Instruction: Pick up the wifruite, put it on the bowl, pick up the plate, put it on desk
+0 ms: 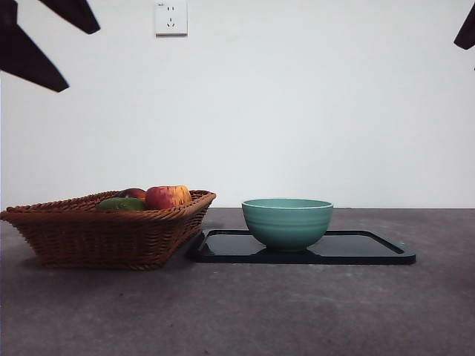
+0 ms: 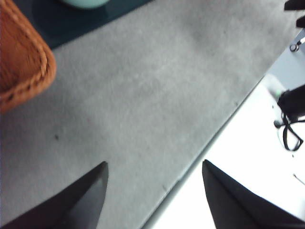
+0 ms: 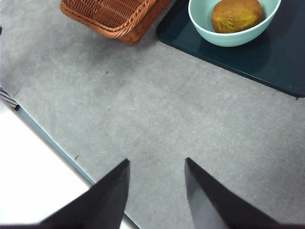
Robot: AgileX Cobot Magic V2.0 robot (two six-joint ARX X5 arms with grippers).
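The kiwifruit [image 3: 236,15] — brownish and round — already lies inside the teal bowl [image 1: 287,222], so the fruit step looks done. The bowl stands on the dark rectangular plate [image 1: 371,248], touching it, toward the end nearer the wicker basket [image 1: 104,233]. The basket holds an apple [image 1: 167,196] and other fruit and sits just beside that end of the plate on the desk [image 1: 237,311].

Both arms wait high above the desk, near its front edge. The left gripper [image 2: 155,174] has its jaws spread wide and holds nothing; the right gripper [image 3: 157,167] also has its jaws apart, less widely, and is empty.

What the plate move turns on: the plate's long axis runs across the front view, and its bare end points away from the basket. From the right wrist view the bowl shows nearly whole and the plate in part, while the left wrist view catches only a corner of them — so the right gripper seems better placed to take the free end.
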